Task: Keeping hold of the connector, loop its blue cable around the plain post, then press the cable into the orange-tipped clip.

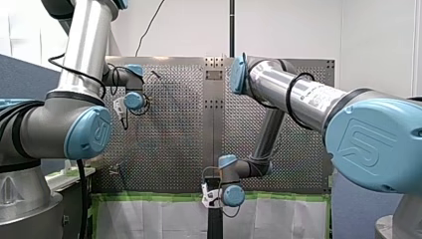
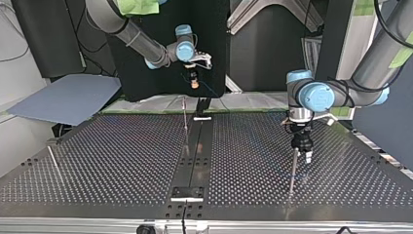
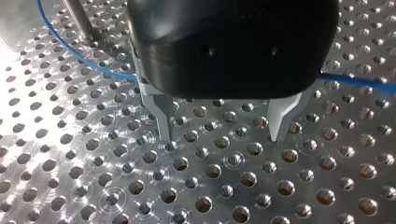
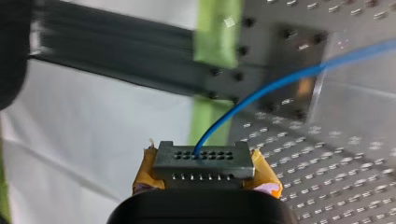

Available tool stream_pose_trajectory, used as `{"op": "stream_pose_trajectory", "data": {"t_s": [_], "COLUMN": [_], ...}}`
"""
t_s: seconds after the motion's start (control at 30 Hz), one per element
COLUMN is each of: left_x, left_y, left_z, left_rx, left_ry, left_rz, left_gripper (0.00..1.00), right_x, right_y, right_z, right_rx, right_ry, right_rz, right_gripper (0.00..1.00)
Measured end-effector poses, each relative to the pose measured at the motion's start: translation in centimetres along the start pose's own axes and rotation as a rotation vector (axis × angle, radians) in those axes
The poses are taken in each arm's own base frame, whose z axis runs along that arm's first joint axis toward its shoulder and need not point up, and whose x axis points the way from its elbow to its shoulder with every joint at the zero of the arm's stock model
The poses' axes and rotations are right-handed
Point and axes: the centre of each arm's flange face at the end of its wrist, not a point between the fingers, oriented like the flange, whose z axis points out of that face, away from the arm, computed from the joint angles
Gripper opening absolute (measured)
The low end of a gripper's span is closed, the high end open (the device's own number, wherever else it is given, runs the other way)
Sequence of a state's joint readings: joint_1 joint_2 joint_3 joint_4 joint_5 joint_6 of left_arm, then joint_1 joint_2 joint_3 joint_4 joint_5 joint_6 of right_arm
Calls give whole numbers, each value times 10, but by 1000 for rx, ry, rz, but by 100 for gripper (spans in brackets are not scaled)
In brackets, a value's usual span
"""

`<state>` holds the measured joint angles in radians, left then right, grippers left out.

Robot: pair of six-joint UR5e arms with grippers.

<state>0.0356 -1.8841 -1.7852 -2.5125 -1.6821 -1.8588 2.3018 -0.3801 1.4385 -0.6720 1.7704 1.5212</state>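
My right gripper (image 4: 204, 173) is shut on a grey connector (image 4: 204, 160), held between its yellow pads (image 4: 145, 172). From the connector a blue cable (image 4: 261, 91) runs out over the perforated table (image 4: 327, 154). In the top view my right gripper (image 2: 194, 82) hangs beyond the table's far edge. My left gripper (image 3: 222, 128) stands open just above the table, its metal fingers (image 3: 163, 119) holding nothing. The blue cable (image 3: 79, 53) passes behind it, beside a plain post (image 3: 77, 18). In the top view my left gripper (image 2: 302, 155) is right next to that post (image 2: 292, 170).
A thin rod (image 2: 184, 119) stands near the table's middle strip (image 2: 195, 151), and another rod (image 2: 53, 160) leans at the top view's left. White sheets edged with green tape (image 1: 164, 198) lie past the table's edge. A blue-grey board (image 2: 68, 97) rests at the top view's left.
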Motion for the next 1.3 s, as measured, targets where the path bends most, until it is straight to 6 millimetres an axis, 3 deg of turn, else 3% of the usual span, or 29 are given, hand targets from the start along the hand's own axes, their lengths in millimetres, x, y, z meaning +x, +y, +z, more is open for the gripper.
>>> {"op": "stream_pose_trajectory", "data": {"t_s": [0.33, 0.63, 1.3], "left_x": [0, 1, 1], "left_y": [1, 1, 1], "left_z": [0, -1, -1], "left_rx": [-1, -2, -3], "left_ry": [4, 8, 9], "left_rz": [-3, -2, -2], "left_gripper": [98, 98, 98], "right_x": [-87, -137, -157], "right_y": [17, 29, 50], "right_z": [-24, -28, -36], "right_rx": [-34, -60, -110], "right_ry": [-84, -102, -101], "right_rz": [-12, -3, -12], "right_gripper": [0, 0, 0]}}
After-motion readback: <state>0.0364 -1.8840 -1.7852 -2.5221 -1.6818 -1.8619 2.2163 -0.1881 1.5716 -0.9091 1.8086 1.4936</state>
